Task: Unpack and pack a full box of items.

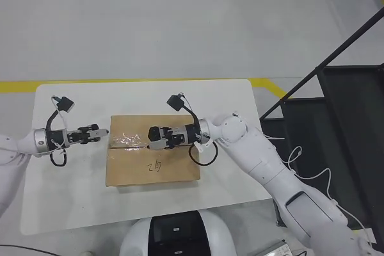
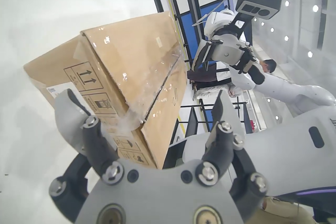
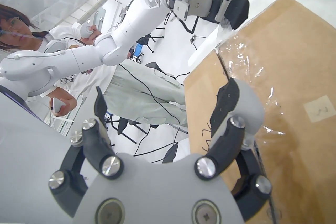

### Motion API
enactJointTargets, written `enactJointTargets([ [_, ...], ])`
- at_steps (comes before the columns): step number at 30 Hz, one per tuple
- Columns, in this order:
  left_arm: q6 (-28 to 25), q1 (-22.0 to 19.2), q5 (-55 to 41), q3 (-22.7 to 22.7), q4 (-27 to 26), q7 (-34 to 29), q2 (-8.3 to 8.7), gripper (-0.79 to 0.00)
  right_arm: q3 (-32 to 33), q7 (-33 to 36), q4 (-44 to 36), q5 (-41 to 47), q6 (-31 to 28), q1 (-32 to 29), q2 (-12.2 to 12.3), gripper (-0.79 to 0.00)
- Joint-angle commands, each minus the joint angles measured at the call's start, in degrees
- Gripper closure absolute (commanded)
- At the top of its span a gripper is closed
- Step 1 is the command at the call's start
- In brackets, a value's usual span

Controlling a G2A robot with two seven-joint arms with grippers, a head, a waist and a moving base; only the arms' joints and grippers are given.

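A closed brown cardboard box [image 1: 152, 160] lies in the middle of the white table, its top flaps sealed with crinkled clear tape [image 1: 125, 142] along the seam. My left gripper [image 1: 101, 134] is open at the box's left end, level with the taped seam. In the left wrist view the box's corner [image 2: 131, 57] and tape [image 2: 147, 88] lie between my left gripper's [image 2: 143, 109] spread fingers. My right gripper [image 1: 155, 136] hovers open over the box top [image 3: 288, 64], one fingertip [image 3: 231, 99] close above the seam and tape [image 3: 249, 62].
The white table [image 1: 70, 192] has free room to the left, behind and in front of the box. A black metal stair frame [image 1: 345, 96] stands off the table's right side. A yellow line [image 1: 13, 85] runs along the floor behind.
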Motion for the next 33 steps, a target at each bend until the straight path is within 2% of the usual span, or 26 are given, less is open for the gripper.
enactJointTargets([
  [1, 0.6, 0.0, 0.3, 0.1, 0.1, -0.3, -0.03, 0.000, 0.0, 0.2, 0.0, 0.2, -0.1, 0.0, 0.0, -0.785],
  [15, 3.7, -0.3, 2.7, 0.2, -1.4, -2.1, -0.15, 0.000, -0.8, 1.0, 1.1, 1.6, -0.9, 0.7, 0.0, -0.785],
  [23, 3.9, 0.4, -1.5, -0.6, -6.0, -7.7, 0.14, 0.000, -2.8, 1.2, 3.1, 2.0, -0.7, 2.0, -0.8, -0.785],
  [25, 4.7, 0.3, -2.5, -0.4, -7.6, -8.5, 0.20, 0.000, -3.8, 1.1, 4.5, -0.5, 1.5, 2.9, -1.0, -0.785],
  [27, 5.5, 0.0, -4.1, 0.3, -9.1, -9.3, 0.15, 0.000, -5.0, -0.8, 4.9, -3.7, 3.9, 3.8, -1.4, -0.785],
  [33, 8.0, -2.2, -7.3, 3.7, -12.7, -11.8, -0.06, 0.000, -6.0, -2.9, 6.7, -6.0, 3.9, 4.5, -1.9, -0.785],
])
